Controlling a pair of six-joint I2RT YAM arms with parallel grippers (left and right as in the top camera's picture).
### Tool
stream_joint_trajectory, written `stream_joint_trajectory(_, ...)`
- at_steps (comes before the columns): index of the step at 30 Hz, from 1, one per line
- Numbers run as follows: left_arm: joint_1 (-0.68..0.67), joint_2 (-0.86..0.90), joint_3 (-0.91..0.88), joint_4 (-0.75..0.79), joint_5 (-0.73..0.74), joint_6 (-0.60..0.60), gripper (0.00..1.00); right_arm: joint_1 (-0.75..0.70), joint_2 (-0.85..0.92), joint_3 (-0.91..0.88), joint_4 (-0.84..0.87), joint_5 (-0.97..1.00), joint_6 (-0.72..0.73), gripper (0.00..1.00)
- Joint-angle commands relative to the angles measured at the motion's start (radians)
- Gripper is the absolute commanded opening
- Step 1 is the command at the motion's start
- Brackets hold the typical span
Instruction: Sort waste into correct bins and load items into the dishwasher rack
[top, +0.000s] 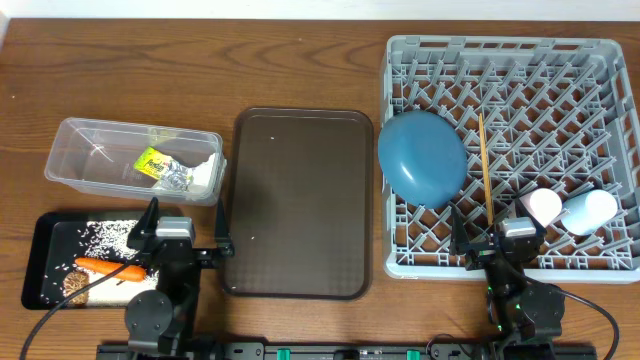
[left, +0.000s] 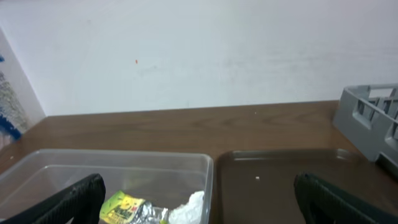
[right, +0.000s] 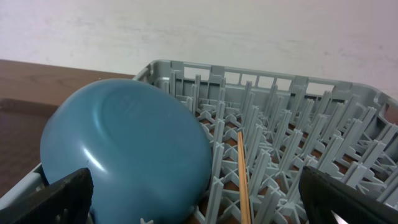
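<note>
- The left tool is hovering with its fingers spread wide and pinching nothing, facing across the near edge of the clear tub and the brown tray
- The crumpled wrapper is lying inside the tub beside a white scrap; its yellow-green label is carrying print that is too small to read
- The carrot, the rice grains and the brown lump are sitting in the black tray, just in front of the tub
- The right tool is also hanging spread apart and empty at the near edge of the grey rack
- The blue bowl is leaning among the pegs at the rack's left side, with the chopsticks lying just to its right
- The pink cup and the pale blue cup are lying side by side in the rack's near right corner
- Everything is resting on the wooden worktop
</note>
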Motion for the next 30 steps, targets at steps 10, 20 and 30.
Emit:
stream_joint_trajectory(10,0.003,-0.032,-0.224,0.19,0.006,0.013,0.98,-0.008,-0.002,-0.002,-0.004,0.011,-0.005,0.99)
stream_joint_trajectory(20,0.003,-0.031,-0.223,0.068,0.007,0.013,0.98,-0.008,-0.002,-0.002,-0.004,0.011,-0.005,0.99)
stream_joint_trajectory(30,0.003,-0.032,-0.223,0.068,0.007,0.013,0.98,-0.008,-0.002,-0.002,-0.004,0.011,-0.005,0.99)
